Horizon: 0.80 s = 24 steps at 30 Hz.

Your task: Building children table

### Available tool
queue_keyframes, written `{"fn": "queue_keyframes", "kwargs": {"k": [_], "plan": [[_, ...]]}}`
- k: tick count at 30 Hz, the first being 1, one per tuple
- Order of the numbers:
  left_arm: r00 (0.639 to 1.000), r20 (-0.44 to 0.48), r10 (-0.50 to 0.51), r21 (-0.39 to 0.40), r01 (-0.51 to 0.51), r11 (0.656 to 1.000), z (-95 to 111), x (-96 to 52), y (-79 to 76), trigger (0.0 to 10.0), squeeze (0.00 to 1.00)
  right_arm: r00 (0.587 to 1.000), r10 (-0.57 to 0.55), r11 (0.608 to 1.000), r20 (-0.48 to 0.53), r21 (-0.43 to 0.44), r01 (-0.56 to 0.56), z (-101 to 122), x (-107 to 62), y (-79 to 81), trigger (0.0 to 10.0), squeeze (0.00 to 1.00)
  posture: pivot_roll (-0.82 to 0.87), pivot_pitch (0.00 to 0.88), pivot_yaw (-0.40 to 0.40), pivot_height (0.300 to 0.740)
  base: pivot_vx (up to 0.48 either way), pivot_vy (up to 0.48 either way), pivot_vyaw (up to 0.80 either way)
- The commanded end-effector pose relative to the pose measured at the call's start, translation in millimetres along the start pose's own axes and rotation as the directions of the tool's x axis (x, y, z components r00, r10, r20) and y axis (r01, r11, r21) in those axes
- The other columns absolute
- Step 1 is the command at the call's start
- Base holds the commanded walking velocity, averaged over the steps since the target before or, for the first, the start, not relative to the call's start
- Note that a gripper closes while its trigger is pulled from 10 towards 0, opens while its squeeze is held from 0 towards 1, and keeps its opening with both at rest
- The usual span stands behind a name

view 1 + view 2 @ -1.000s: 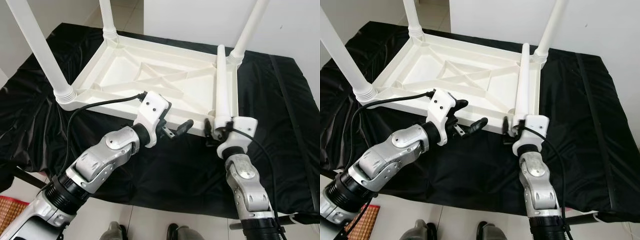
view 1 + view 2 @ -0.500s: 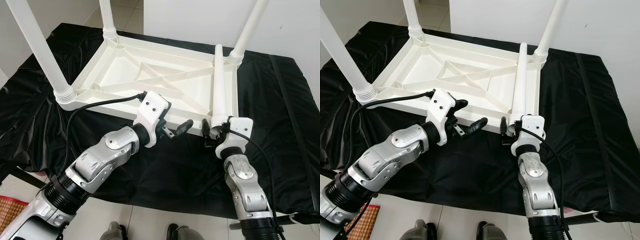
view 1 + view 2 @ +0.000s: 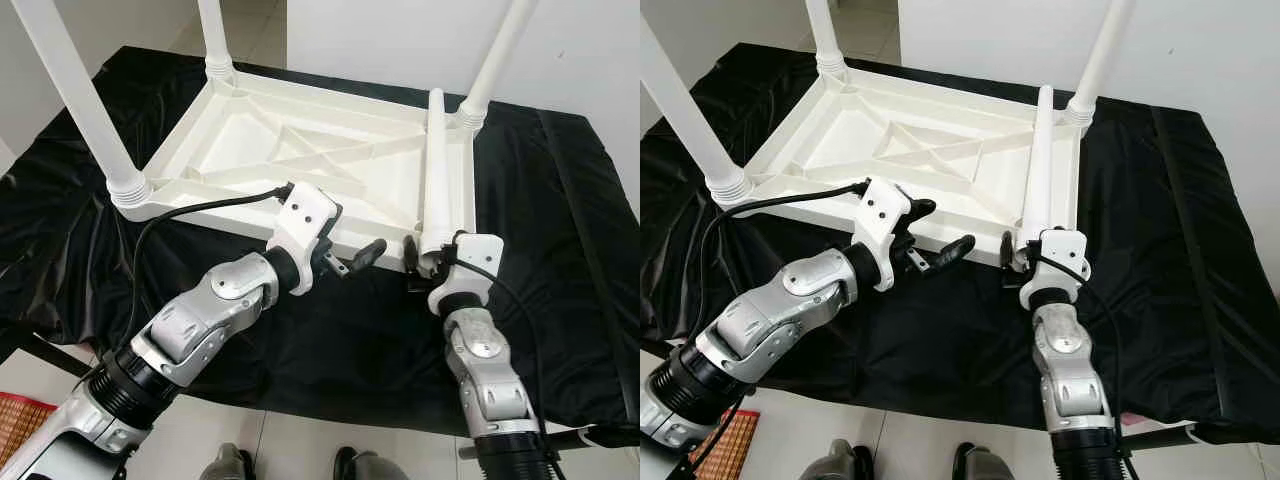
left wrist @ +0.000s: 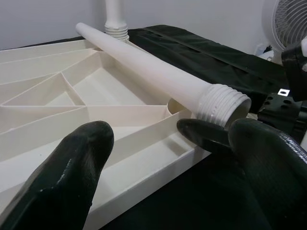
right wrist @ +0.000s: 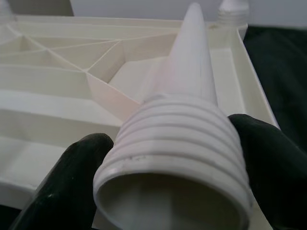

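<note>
A white plastic children's table top (image 3: pixel 300 150) lies upside down on a black cloth (image 3: pixel 560 220) that covers the work surface, its ribbed underside facing up. Three white legs already stand screwed into its corners: one at the near left corner (image 3: pixel 85 100), one at the far left (image 3: pixel 213 35) and one at the far right (image 3: pixel 497 55). The fourth leg (image 3: pixel 436 170) is loose and lies along the right edge of the frame, its threaded end pointing toward the robot. The right gripper (image 3: pixel 427 262) is clamped on that threaded end, one black finger (image 5: pixel 67 177) pressing each side of the ridged collar, near the empty socket at the near right corner. The left gripper (image 3: pixel 345 258) hovers just in front of the table's near edge with its two fingers (image 4: pixel 72 177) spread apart and holding nothing, aimed toward the same threaded end. The step in hand appears to be fitting the last leg. The next move would likely call for tipping the leg upright, threaded end down, lining it up with the open corner socket and twisting it in, with the left gripper free to steady the frame or share the leg.
</note>
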State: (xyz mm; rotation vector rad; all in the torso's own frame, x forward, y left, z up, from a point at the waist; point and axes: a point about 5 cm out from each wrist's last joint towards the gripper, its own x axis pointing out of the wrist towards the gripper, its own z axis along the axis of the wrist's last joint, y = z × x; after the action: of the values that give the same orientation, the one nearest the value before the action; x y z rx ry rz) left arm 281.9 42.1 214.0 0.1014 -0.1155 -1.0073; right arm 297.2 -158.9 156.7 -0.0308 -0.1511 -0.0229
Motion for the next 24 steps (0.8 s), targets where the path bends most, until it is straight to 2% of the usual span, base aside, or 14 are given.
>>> {"fn": "queue_keyframes", "kwargs": {"k": [1,2,3,4,5,6,12,13,14,15,16,20,21,24], "plan": [[0.96,-0.001,-0.279,0.011,0.279,0.96,0.8,-3.0,-14.0,10.0,0.0,0.999,-0.014,0.999,-0.03,0.033,0.015,-4.5,0.1,-3.2,10.0,0.0,0.06,0.169,-0.011,0.74,0.0,0.0,0.0],[0.96,-0.001,-0.279,0.011,0.279,0.96,0.8,-3.0,-14.0,10.0,0.0,0.999,-0.014,0.999,-0.03,0.033,0.015,-4.5,0.1,-3.2,10.0,0.0,0.06,0.169,-0.011,0.74,0.0,0.0,0.0],[0.96,-0.001,-0.279,0.011,0.279,0.96,0.8,-3.4,-14.0,10.0,0.0,0.999,-0.021,0.999,-0.033,0.048,0.023,-5.5,0.1,-3.0,2.8,0.0,0.06,0.169,-0.011,0.74,0.0,0.0,0.0],[0.96,-0.002,-0.278,0.011,0.278,0.96,0.8,-3.6,-14.0,10.0,0.0,0.999,-0.025,0.998,-0.035,0.055,0.027,-6.1,0.0,-2.8,1.5,0.0,0.06,0.169,-0.011,0.74,0.0,0.0,0.0],[0.96,-0.002,-0.278,0.011,0.278,0.96,0.8,-3.6,-14.0,10.0,0.0,0.999,-0.025,0.998,-0.035,0.055,0.027,-6.1,0.0,-2.8,1.5,0.0,0.06,0.169,-0.011,0.74,0.0,0.0,0.0],[0.961,-0.002,-0.278,0.011,0.278,0.961,0.8,-3.8,-13.9,10.0,0.0,0.999,-0.027,0.997,-0.03,0.066,0.029,-6.5,-0.1,-2.4,0.0,0.0,0.06,0.169,-0.011,0.74,0.0,0.0,0.0],[0.961,-0.004,-0.275,0.013,0.275,0.961,1.5,-4.5,-12.9,10.0,0.0,0.999,-0.033,0.997,0.013,0.067,0.032,-3.4,-1.4,-1.5,0.0,0.0,0.07,0.173,-0.007,0.74,0.0,0.0,0.0],[0.962,-0.005,-0.274,0.014,0.274,0.962,1.6,-4.4,-12.2,10.0,0.0,0.998,-0.042,0.997,0.039,0.066,0.04,-1.7,-2.6,-2.4,0.7,0.0,0.07,0.171,-0.007,0.74,0.0,0.0,0.0],[0.962,-0.005,-0.274,0.014,0.274,0.962,1.7,-4.4,-11.7,10.0,0.0,0.997,-0.049,0.997,0.058,0.064,0.045,-0.6,-3.4,-3.0,0.7,0.0,0.07,0.171,-0.007,0.74,0.0,0.0,0.0],[0.962,0.002,-0.272,0.006,0.272,0.962,2.3,-4.2,-11.0,10.0,0.0,0.994,-0.057,0.997,0.09,0.065,0.052,1.3,-5.3,-3.9,10.0,0.0,0.07,0.171,-0.007,0.74,0.0,0.0,0.0],[0.963,0.008,-0.271,-0.003,0.271,0.963,3.0,-3.9,-10.0,10.0,0.0,0.991,-0.065,0.995,0.117,0.085,0.055,2.9,-7.6,-4.5,10.0,0.0,0.07,0.171,-0.007,0.74,0.0,0.0,0.0],[0.962,0.018,-0.271,-0.018,0.272,0.962,3.8,-3.8,-8.8,10.0,0.0,0.983,-0.077,0.995,0.166,0.079,0.065,6.2,-11.0,-5.4,10.0,0.0,0.07,0.167,-0.006,0.74,0.0,0.0,0.0],[0.961,0.035,-0.275,-0.053,0.276,0.96,5.1,-3.7,-8.1,10.0,1.0,0.98,-0.076,0.995,0.182,0.072,0.064,6.7,-12.3,-5.4,10.0,0.0,0.07,0.167,-0.006,0.74,0.0,0.0,0.0],[0.957,0.066,-0.283,-0.094,0.289,0.953,8.4,-4.1,-6.5,10.0,1.0,0.978,-0.069,0.997,0.198,0.054,0.06,7.0,-13.6,-6.4,10.0,0.0,0.06,0.164,-0.005,0.74,0.0,0.0,0.0]]}}
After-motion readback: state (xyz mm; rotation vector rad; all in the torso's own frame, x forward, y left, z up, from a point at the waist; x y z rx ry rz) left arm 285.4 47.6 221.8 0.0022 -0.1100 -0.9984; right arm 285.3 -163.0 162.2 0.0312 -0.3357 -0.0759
